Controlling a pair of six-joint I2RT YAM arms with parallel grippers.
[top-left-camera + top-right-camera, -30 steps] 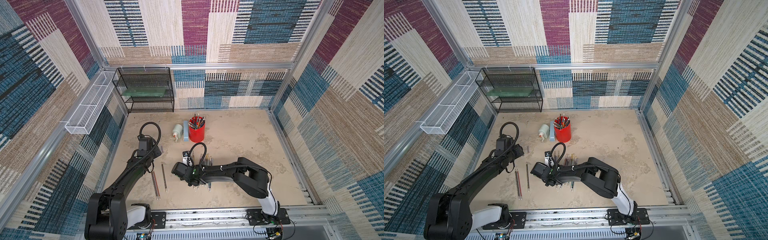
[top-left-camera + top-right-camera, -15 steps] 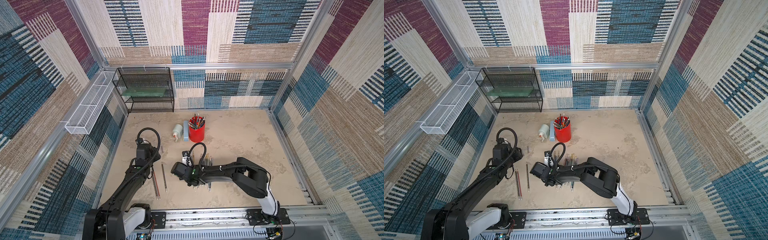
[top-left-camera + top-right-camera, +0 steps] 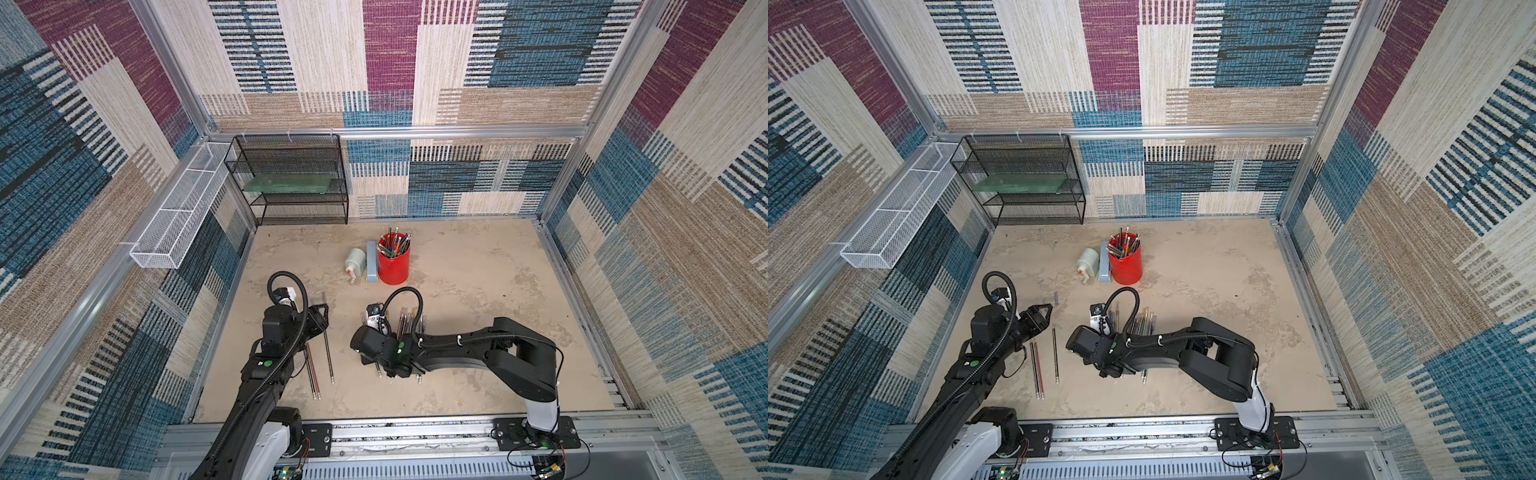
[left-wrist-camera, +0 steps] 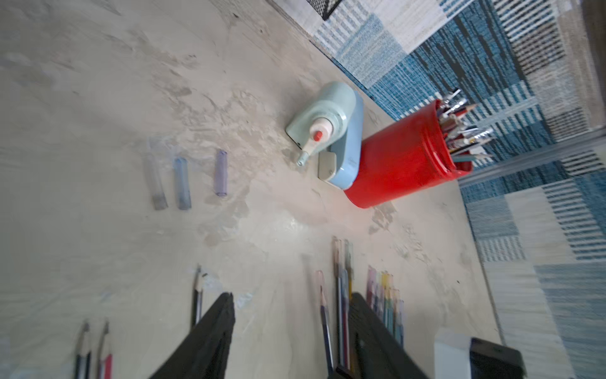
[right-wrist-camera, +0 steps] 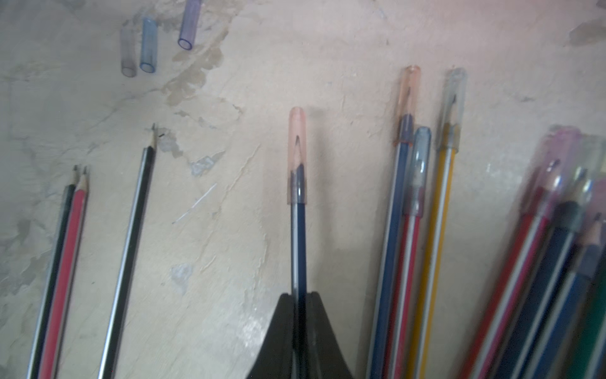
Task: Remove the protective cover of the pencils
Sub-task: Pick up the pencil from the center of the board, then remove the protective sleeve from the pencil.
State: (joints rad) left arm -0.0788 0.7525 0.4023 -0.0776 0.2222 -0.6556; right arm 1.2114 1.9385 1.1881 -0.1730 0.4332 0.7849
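Observation:
My right gripper (image 5: 299, 295) is shut on a dark blue striped pencil (image 5: 298, 242), whose tip wears a peach see-through protective cover (image 5: 297, 154). More capped pencils (image 5: 410, 197) lie beside it, seen in a top view as a row (image 3: 409, 322) by the right wrist. Three bare pencils (image 3: 318, 368) lie to the left. Three pulled-off covers (image 4: 182, 183) rest on the table beyond them. My left gripper (image 4: 292, 298) hangs open and empty over the far ends of the bare pencils, in both top views (image 3: 320, 311) (image 3: 1044, 311).
A red cup (image 3: 393, 259) full of pencils stands at mid-table with a pale blue sharpener (image 3: 361, 262) against it. A black mesh rack (image 3: 291, 183) fills the back left corner. A white wire basket (image 3: 178, 212) hangs on the left wall.
The left arm has drawn back and its gripper has swung slightly right and toward the front. The right arm has barely moved, still on the blue pencil.

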